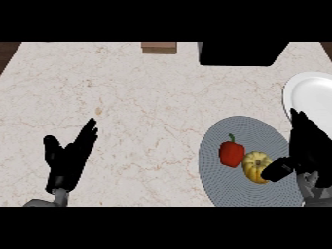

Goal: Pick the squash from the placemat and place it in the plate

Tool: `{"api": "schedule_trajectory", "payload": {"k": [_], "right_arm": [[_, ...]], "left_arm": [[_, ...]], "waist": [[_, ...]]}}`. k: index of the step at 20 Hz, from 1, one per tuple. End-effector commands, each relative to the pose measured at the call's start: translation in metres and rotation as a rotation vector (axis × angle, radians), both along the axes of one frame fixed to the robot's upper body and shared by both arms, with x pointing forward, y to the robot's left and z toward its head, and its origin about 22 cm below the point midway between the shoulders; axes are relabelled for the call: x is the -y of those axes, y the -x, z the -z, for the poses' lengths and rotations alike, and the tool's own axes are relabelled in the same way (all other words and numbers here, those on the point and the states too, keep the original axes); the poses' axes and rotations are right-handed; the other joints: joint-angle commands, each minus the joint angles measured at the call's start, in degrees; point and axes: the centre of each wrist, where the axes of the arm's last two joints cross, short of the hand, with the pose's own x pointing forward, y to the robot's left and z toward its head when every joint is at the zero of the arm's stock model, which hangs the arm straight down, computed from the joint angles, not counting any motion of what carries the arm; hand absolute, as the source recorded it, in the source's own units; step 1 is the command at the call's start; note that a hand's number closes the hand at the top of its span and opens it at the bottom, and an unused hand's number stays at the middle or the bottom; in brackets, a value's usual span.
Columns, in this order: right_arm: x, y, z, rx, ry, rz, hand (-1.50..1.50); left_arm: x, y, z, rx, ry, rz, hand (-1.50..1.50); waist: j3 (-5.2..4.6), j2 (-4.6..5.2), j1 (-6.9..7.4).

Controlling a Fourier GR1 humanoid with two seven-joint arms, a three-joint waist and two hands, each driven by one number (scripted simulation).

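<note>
Squash (255, 166), small and yellow, lies on the round grey placemat (249, 130), touching a red pepper (231, 152) on its left. Right hand (313, 151) sits just beside it (thumb at its right edge, possibly touching), fingers straight and holding nothing. White plate (319, 99) lies beyond the mat. Left hand (67, 159) rests open, fingers up, at lower left.

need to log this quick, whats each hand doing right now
Left hand: open, fingers up, resting at the lower left, holding nothing.
Right hand: open, thumb next to the squash on the placemat, not yet curled round it.
</note>
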Motion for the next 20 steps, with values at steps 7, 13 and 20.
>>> {"api": "schedule_trajectory", "payload": {"k": [7, 13, 20], "right_arm": [[-0.058, -0.011, 0.026, -0.123, 0.019, 0.186, -1.50], [-0.063, -0.017, 0.042, -0.180, 0.119, 0.229, -1.50], [-0.062, -0.018, 0.061, -0.224, 0.136, 0.251, -1.50]], "left_arm": [[-0.005, -0.003, 0.008, -0.022, 0.010, -0.008, 0.00], [0.000, 0.007, 0.018, -0.028, -0.005, -0.019, 0.00], [0.003, -0.006, 0.002, -0.020, 0.010, -0.025, 0.00]], "waist": [[0.05, 0.05, -0.83], [0.00, 0.01, -1.01], [0.11, 0.07, -1.16]]}}
